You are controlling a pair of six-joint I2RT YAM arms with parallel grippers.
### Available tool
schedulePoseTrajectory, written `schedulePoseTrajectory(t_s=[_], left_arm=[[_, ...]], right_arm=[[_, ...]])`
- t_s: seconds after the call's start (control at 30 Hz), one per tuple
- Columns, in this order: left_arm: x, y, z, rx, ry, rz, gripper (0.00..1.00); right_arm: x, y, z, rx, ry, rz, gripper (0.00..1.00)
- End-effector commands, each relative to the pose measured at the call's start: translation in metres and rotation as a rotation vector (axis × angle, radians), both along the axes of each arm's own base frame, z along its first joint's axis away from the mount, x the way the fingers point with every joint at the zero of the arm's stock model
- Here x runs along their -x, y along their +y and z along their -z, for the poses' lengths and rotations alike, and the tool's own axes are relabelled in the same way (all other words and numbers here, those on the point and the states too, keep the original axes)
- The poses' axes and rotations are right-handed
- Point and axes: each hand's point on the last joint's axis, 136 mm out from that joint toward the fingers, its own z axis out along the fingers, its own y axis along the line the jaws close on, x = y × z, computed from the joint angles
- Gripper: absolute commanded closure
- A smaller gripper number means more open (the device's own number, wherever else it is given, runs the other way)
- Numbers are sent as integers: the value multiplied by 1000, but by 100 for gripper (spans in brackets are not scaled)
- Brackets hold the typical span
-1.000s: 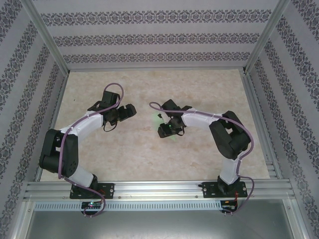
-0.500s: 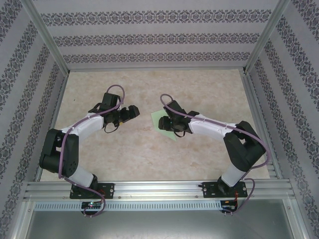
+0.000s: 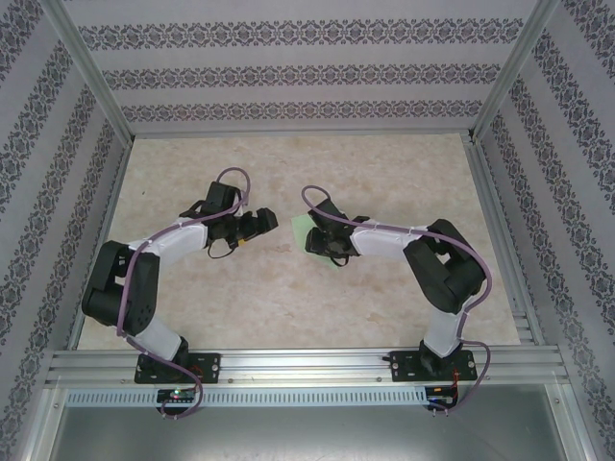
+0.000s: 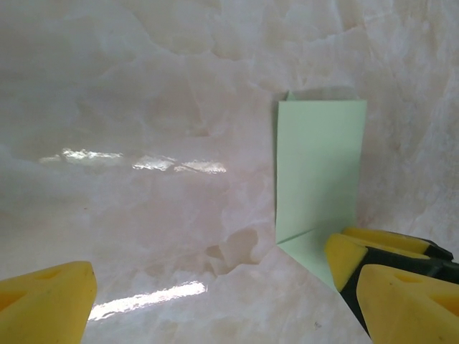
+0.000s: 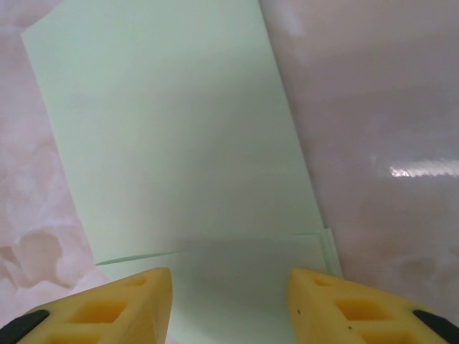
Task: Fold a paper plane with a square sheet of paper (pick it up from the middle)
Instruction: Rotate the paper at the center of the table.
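Bare marble tabletop (image 3: 384, 173) surrounds the folded pale mint-green paper sheet (image 5: 179, 143), long axis running away from the half-spread right gripper (image 5: 228, 281); left gripper (image 4: 209, 269) gapes wide.

The paper (image 5: 172, 143) looked thin, smooth and matt. The table (image 4: 143, 86) was glossy and marble-patterned. The rail (image 3: 307, 363) was bare metal.

Square sheet of paper (image 3: 301, 225), pale green, lies mid-frame on the beige worktop (image 3: 384, 173); right arm (image 3: 384, 237) enters from lower right, right jaws over the sheet's right part; left arm (image 3: 173, 240) enters from lower left, left jaws just left of the sheet.
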Motion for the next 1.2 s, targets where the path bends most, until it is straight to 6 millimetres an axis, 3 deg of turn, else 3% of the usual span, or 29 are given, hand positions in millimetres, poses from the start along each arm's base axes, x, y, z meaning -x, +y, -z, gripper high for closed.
schedulePoseTrajectory(t_s=[0.0,0.17,0.27,0.47,0.57,0.73,0.8,1.17], left_arm=[[-4,-18,-10,63,-24,25,6],[6,-24,-3,68,5,42,7],[13,-26,3,71,29,42,7],[27,-36,14,76,82,44,10],[29,-43,15,87,85,52,13],[30,-50,18,87,96,49,16],[30,-52,20,85,106,42,20],[36,-64,27,121,152,27,27]], right_arm=[[6,8,23,4,-2,-171,53],[34,15,44,9,32,-437,57],[43,15,41,-1,22,-526,57],[32,23,6,-174,-31,-455,57],[23,30,-24,-316,-68,-404,56],[5,26,-66,-351,-128,-310,58],[2,28,-66,-374,-110,-271,62],[-6,20,-27,-347,-18,-120,64]])
